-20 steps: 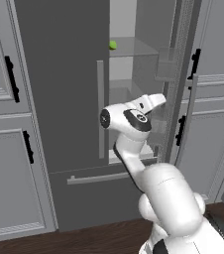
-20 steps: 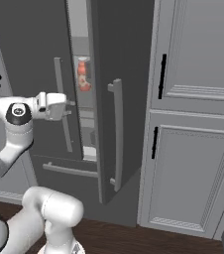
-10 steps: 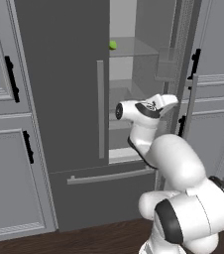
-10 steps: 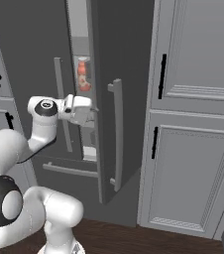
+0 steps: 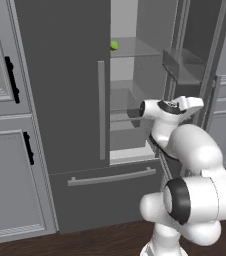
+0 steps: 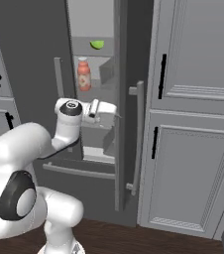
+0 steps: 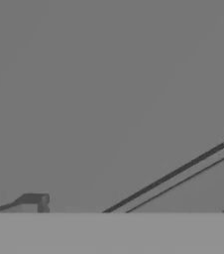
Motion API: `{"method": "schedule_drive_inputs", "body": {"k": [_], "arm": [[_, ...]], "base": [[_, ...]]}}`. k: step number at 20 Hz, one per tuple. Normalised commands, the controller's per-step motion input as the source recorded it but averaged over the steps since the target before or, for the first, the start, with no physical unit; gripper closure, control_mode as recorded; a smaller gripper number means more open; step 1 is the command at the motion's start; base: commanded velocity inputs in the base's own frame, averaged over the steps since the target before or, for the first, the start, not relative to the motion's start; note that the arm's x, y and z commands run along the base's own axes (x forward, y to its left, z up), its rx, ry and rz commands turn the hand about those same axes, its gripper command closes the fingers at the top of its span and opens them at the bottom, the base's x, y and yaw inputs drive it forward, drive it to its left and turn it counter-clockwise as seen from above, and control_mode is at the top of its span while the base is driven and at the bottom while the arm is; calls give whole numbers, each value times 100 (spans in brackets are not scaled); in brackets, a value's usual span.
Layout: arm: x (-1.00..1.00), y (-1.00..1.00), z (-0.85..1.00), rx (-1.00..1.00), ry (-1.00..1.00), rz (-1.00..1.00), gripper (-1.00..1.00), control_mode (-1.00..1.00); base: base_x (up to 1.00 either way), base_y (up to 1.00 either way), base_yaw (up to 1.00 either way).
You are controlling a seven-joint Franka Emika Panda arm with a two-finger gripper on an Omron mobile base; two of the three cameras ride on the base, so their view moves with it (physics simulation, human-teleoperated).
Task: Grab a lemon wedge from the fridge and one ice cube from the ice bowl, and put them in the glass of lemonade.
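Inside, spread wide and holding nothing: tool [image 6: 115, 113] reaching level into the open fridge [image 5: 60, 100], below the upper shelf. Well above it, lemon wedge [image 6: 97, 44] resting on that shelf (small, yellow-green, near the front edge). Just under the wedge, pink-labelled bottle [image 6: 84, 74] standing upright on the next shelf.

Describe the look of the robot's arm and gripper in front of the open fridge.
The arm is glossy white, built of rounded bulbous segments, with dark grey to black rings at its joints. Its wrist joint carries a dark cap with a pale ring. The gripper is a blocky white hand. No cables show.
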Motion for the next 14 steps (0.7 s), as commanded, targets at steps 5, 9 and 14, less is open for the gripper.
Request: {"method": "schedule_drive_inputs", "body": {"k": [5,9,14], "arm": [[12,-100,-22,2,-1,-16,-100,-100],[-4,-86,-2,7,-11,-9,-100,-100],[-70,0,27,2,-20,0,-100,-100]], "base": [[0,0,0],[0,0,0],[0,0,0]]}}
